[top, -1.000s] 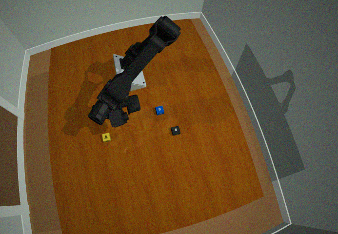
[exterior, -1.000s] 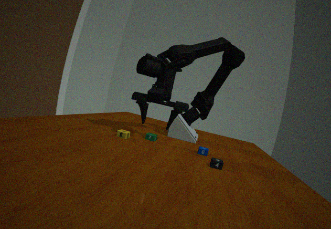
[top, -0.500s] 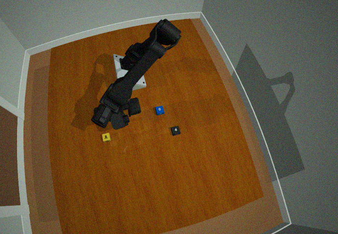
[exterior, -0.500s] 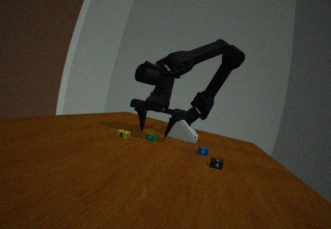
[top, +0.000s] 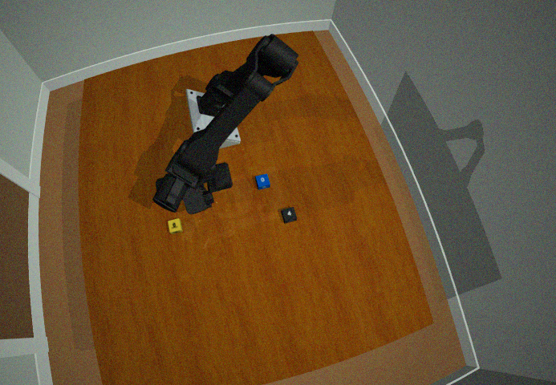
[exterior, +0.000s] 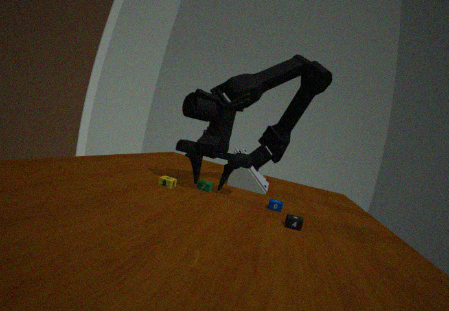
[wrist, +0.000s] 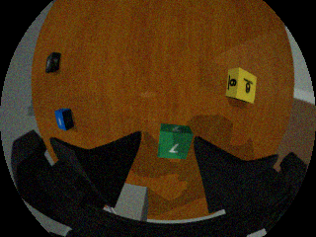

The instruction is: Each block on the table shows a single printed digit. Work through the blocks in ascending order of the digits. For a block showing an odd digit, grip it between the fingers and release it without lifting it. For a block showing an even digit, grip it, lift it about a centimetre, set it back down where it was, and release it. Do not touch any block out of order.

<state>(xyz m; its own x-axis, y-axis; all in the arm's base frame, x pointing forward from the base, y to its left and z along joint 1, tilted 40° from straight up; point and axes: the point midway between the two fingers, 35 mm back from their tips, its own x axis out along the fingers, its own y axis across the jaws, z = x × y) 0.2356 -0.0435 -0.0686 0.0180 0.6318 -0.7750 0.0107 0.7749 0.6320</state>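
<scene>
A small green block (exterior: 205, 185) (wrist: 176, 141) lies on the wooden table (top: 241, 281) (exterior: 159, 256), between the fingers of my gripper (exterior: 208, 185) (wrist: 168, 141) (top: 195, 200). The fingertips are down at table level on either side of it. The gripper is open: a gap shows on the left side of the block, and the right finger is close to it. In the overhead view the arm hides the green block. A yellow block (top: 175, 225) (exterior: 167, 181) (wrist: 240, 83) lies nearby. A blue block marked 0 (top: 262, 180) (exterior: 275, 205) (wrist: 63, 118) and a black block marked 4 (top: 289, 214) (exterior: 293, 222) (wrist: 53, 62) lie farther off.
The arm's white base plate (top: 192, 99) (exterior: 247, 181) sits just behind the gripper. A low white rim (top: 405, 154) borders the table, with grey walls beyond.
</scene>
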